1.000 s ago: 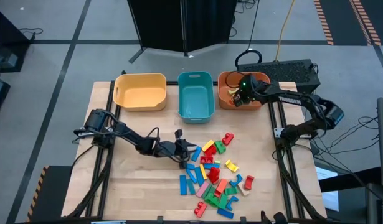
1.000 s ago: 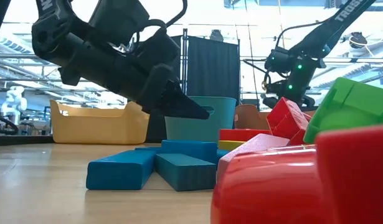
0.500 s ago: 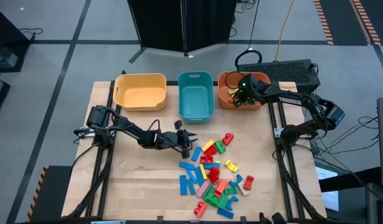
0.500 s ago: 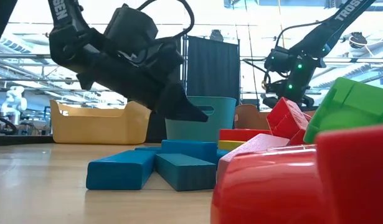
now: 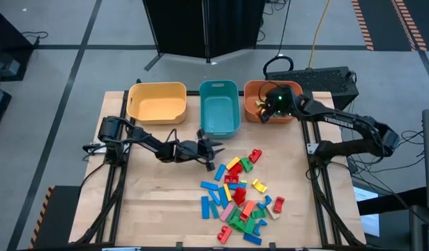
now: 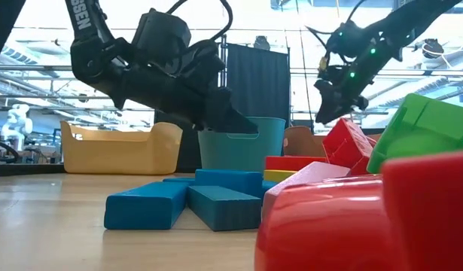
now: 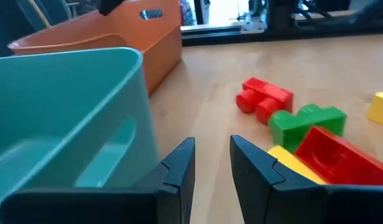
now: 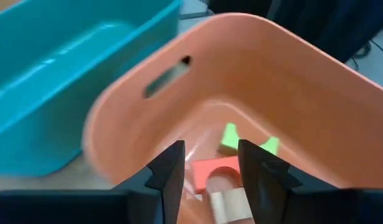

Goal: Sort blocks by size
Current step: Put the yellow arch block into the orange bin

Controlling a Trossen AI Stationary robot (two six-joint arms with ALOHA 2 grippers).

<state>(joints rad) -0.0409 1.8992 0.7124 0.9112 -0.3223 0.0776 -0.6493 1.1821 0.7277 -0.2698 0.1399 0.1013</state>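
Note:
The blocks (image 5: 238,195) lie in a loose heap on the table's near right part: blue bars, red, green, yellow and pink pieces. My left gripper (image 5: 214,153) is open and empty, low over the table between the teal bin (image 5: 220,108) and the heap. Its wrist view shows red (image 7: 263,99), green (image 7: 303,118) and yellow (image 7: 291,163) blocks ahead of its fingers (image 7: 179,165). My right gripper (image 5: 268,109) is open and empty above the orange bin (image 5: 250,104). In that bin lie green (image 8: 230,135), red (image 8: 207,169) and tan (image 8: 228,202) blocks.
The yellow bin (image 5: 157,102) stands at the far left, the teal bin in the middle, the orange bin at the far right. Bare wood lies to the left of the heap and along the near edge. In the low view blue blocks (image 6: 186,199) lie close in front.
My left gripper has gone up and toward the table's far edge, away from the blue blocks and toward the teal bin. My right gripper has risen a little over the orange bin and tipped.

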